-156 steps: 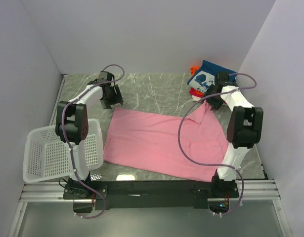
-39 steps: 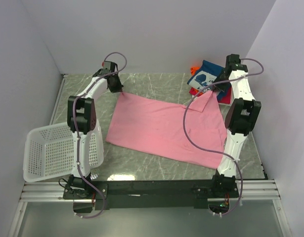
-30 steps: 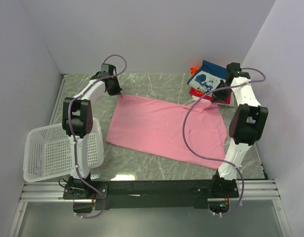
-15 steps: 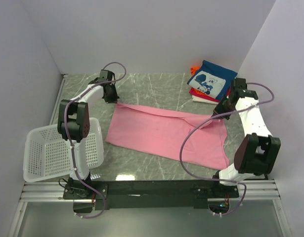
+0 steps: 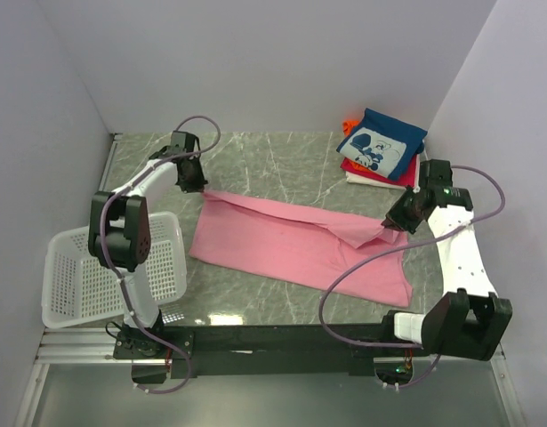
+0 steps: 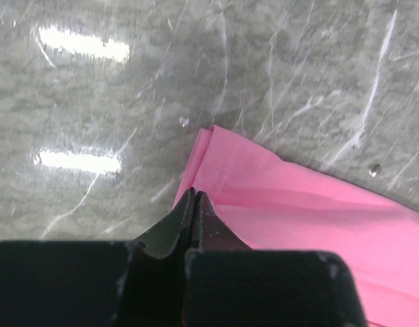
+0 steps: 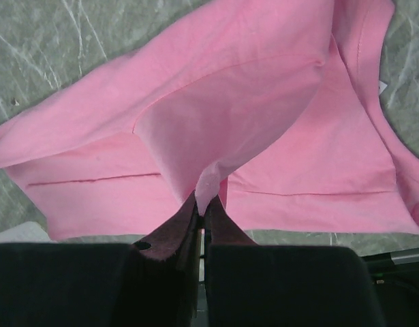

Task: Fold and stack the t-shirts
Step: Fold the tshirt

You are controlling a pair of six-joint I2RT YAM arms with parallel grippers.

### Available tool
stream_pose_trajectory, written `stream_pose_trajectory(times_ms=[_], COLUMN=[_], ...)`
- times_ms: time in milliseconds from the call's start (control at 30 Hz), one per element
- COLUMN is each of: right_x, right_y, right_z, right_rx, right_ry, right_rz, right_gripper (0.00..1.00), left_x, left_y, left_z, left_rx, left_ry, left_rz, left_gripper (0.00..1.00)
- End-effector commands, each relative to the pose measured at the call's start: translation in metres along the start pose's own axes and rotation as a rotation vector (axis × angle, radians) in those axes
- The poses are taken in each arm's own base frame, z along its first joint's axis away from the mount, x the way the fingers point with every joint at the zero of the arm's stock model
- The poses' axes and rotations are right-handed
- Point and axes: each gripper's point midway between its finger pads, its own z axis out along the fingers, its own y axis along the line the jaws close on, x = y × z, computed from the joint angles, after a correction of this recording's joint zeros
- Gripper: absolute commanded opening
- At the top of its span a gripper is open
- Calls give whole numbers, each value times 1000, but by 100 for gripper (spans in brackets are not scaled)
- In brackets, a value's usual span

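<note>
A pink tee lies across the middle of the table, its far edge folded over toward the near side. The left gripper, jaws pressed together, pinches the tee's far left corner low at the table; the right gripper, jaws also pressed together, pinches a fold at the tee's right end, raised so the cloth hangs from it in a peak. A stack of folded tees sits in the far right corner, apart from the pink tee: a navy tee with white cartoon print on top; a red tee and a white tee beneath; an orange tee peeking out behind. A white mesh basket sits at the near left, beside the left arm.
</note>
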Motion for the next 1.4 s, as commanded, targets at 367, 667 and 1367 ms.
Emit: stream_pose_trajectory(times_ms=[367,667,1367], right_x=[40,55,37], right_y=[-23,-30,-62], right_z=[-14,-15,29], right_rx=[-1,-8,161], right_ry=[3,15,-107], right_rz=[27,27,51], right_gripper=[0,0,43], left_x=[12,15,11], left_y=[14,22,0], left_z=[-28,-41,-37], left_rx=[-16,-42,-57], left_ry=[-43,-71,-60], left_rz=[-31,-49,-7], left_gripper=[0,0,60])
